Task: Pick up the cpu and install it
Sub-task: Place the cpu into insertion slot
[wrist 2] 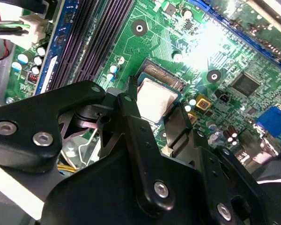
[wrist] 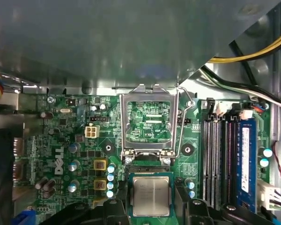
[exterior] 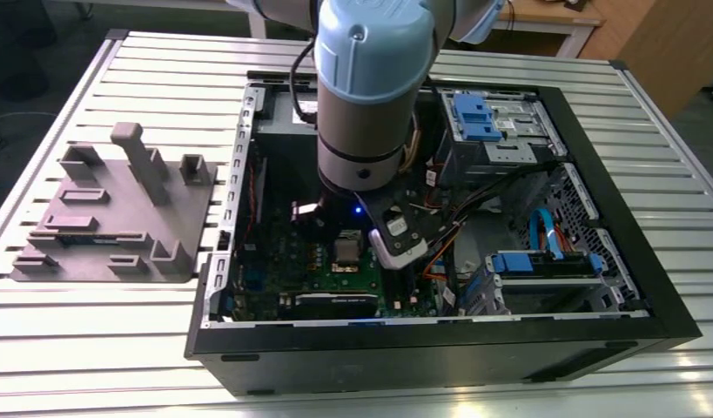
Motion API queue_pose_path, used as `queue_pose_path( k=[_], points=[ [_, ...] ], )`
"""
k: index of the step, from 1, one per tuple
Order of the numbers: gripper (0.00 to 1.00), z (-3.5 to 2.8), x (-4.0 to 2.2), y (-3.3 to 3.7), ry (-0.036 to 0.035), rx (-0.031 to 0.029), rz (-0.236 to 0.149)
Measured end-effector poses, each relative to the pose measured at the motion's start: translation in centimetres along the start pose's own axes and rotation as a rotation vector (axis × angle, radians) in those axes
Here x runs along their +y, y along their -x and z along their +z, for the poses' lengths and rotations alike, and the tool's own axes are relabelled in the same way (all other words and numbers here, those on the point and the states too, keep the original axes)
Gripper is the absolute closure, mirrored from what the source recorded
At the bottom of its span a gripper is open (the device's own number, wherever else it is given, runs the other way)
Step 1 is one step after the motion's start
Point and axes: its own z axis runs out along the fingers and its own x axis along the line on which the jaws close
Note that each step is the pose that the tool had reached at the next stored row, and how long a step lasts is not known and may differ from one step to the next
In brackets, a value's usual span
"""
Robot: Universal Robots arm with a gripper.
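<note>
Slatted metal table (exterior: 89, 348) carries the open case (exterior: 449, 357), and my gripper (wrist 2: 155, 101) hangs inside it. The fingers (wrist 2: 133, 117) are drawn narrow and look to pinch the cpu (wrist: 151, 196) by two opposite edges, flat and metal side up, so it can go down level. Just beyond the fingertips a strip of socket (wrist: 149, 169) contacts shows, so I judge the chip unseated. Further beyond, the load plate (wrist: 123, 122) is flipped open. A grey fixture (exterior: 112, 218) sits beside the case, with dark floor (exterior: 31, 52) behind.
</note>
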Motion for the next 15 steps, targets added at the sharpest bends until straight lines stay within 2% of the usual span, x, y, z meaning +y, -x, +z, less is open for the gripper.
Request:
queue_pose_path(
  k=[4, 8, 15],
  points=[
    [0.53, 0.16, -0.01, -0.01, 0.0007, 0.0004, 0.0],
    [0.53, 0.66, -0.03, -0.09, 0.0007, 0.0022, 0.001],
    [0.53, 1.11, -0.18, -0.13, 0.0008, 0.0045, 0.01]
  ],
)
